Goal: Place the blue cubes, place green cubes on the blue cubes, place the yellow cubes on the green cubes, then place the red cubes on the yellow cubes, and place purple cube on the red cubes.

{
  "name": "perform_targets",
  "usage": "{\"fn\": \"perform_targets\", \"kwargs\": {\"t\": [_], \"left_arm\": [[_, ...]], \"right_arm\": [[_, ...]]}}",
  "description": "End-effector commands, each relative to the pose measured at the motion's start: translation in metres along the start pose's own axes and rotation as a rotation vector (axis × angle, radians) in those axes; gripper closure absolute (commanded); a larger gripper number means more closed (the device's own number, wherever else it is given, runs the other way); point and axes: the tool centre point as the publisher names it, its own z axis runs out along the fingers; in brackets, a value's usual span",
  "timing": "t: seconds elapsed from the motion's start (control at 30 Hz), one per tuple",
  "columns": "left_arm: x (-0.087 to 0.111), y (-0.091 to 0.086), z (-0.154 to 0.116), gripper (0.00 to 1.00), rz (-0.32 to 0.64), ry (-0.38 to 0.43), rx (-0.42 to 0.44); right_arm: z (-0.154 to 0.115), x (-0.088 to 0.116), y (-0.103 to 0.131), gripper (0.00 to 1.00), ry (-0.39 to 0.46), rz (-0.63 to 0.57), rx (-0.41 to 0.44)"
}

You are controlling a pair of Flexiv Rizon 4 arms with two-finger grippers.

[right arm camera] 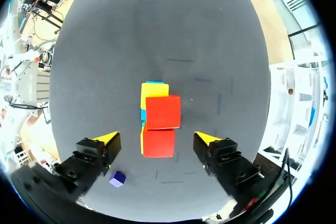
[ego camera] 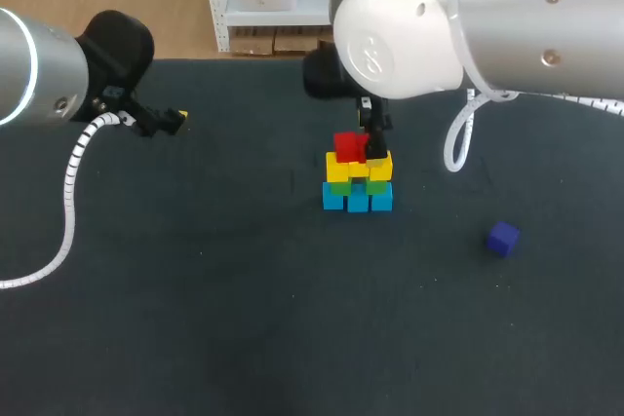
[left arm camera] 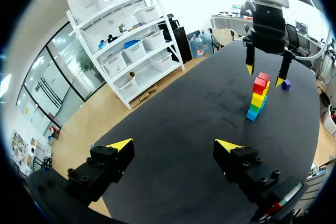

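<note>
Right wrist view has the right gripper [right arm camera: 157, 138] spread wide over the red cubes [right arm camera: 163, 113] atop the stack [ego camera: 358, 185], purple cube [right arm camera: 117, 179] apart on the table [right arm camera: 157, 35]; a finger clipping them could topple everything.

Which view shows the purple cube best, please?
The head view: the purple cube lies unobstructed, right of the stack. Both wrist views show it small: far off in the left, beside the tool in the right.

Table [ego camera: 195, 319] is showing a matt, cloth-like surface; cubes [ego camera: 357, 177] are looking smooth plastic; right arm [ego camera: 409, 36] is gleaming glossy.
</note>
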Motion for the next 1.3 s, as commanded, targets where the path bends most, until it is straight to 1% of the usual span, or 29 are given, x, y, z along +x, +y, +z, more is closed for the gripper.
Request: {"fn": "perform_targets", "kwargs": {"t": [0.03,0.2,0.33,0.4,0.5,0.57,0.67,0.83,0.9,1.0,1.07,1.17,1.3], "left_arm": [[0.000,0.001,0.001,0.00,0.001,-0.003,0.004],[0.000,0.001,0.001,0.00,0.001,-0.003,0.004],[0.000,0.001,0.001,0.00,0.001,-0.003,0.004],[0.000,0.001,0.001,0.00,0.001,-0.003,0.004],[0.000,0.001,0.001,0.00,0.001,-0.003,0.004],[0.000,0.001,0.001,0.00,0.001,-0.003,0.004],[0.000,0.001,0.001,0.00,0.001,-0.003,0.004],[0.000,0.001,0.001,0.00,0.001,-0.003,0.004],[0.000,0.001,0.001,0.00,0.001,-0.003,0.004],[0.000,0.001,0.001,0.00,0.001,-0.003,0.004],[0.000,0.001,0.001,0.00,0.001,-0.003,0.004],[0.000,0.001,0.001,0.00,0.001,-0.003,0.004],[0.000,0.001,0.001,0.00,0.001,-0.003,0.004]], "right_arm": [[-0.008,0.010,0.007,0.00,-0.010,0.010,0.018],[-0.023,0.029,0.021,0.00,-0.024,0.026,0.046],[-0.036,0.047,0.034,0.00,-0.047,0.031,0.087],[-0.042,0.055,0.041,0.00,-0.061,0.008,0.124],[-0.046,0.065,0.051,0.00,-0.047,-0.051,0.167],[-0.045,0.073,0.056,0.00,-0.037,-0.088,0.187],[-0.043,0.083,0.065,0.00,-0.051,-0.100,0.210],[-0.039,0.089,0.074,0.00,-0.079,-0.145,0.235],[-0.037,0.091,0.079,0.00,-0.087,-0.171,0.233],[-0.034,0.096,0.087,0.00,-0.094,-0.175,0.234],[-0.033,0.102,0.092,0.00,-0.112,-0.179,0.235],[-0.027,0.111,0.098,0.00,-0.118,-0.183,0.235],[-0.011,0.127,0.107,0.00,-0.127,-0.167,0.199]]}}
